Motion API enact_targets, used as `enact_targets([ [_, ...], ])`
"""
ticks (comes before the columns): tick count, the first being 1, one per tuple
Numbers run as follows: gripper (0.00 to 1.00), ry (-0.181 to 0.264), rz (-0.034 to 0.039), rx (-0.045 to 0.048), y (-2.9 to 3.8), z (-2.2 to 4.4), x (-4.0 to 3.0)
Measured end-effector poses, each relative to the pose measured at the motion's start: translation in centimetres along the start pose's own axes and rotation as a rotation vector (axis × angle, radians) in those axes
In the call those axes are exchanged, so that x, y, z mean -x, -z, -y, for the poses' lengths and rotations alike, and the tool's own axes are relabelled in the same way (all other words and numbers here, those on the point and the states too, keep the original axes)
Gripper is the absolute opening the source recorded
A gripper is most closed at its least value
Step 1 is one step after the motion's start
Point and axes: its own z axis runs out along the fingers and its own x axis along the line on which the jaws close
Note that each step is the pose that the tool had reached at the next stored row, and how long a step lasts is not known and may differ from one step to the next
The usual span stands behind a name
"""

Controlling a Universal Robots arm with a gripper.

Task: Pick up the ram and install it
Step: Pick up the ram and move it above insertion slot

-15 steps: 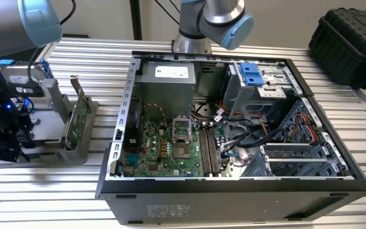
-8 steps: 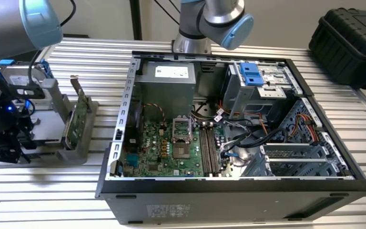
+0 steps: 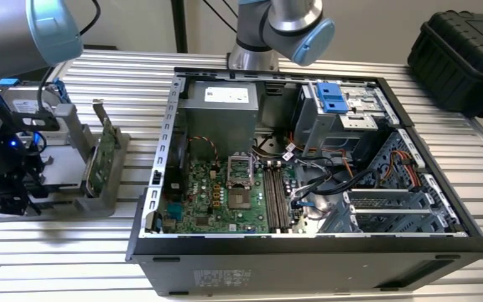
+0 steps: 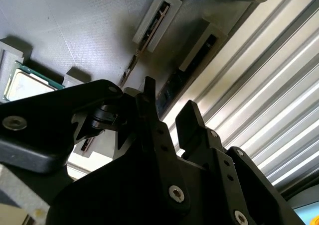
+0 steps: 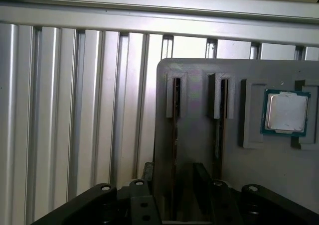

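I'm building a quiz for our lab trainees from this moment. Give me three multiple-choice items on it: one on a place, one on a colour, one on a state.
1. Where is the gripper?
A) over the motherboard
B) at the grey holder, on the exterior view's left
C) above a black box

2. What colour is the drive-bay latch in the computer case?
A) red
B) yellow
C) blue

3. How do the gripper's fingers stand?
A) open, astride the ram in its slot
B) shut on a lifted ram
C) shut on a green card

Answers: B, the exterior view shows it low beside the holder; C, the latch is plainly blue; A, in the first wrist view one finger stands on each side of the ram.
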Motion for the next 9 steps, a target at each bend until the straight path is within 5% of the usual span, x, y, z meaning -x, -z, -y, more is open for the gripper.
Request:
enact_targets([
  [6,1.00,0.000,0.0001,0.0000,0.00,0.00,0.00],
  [9,1.00,0.000,0.0072,-0.0005,0.00,0.00,0.00],
])
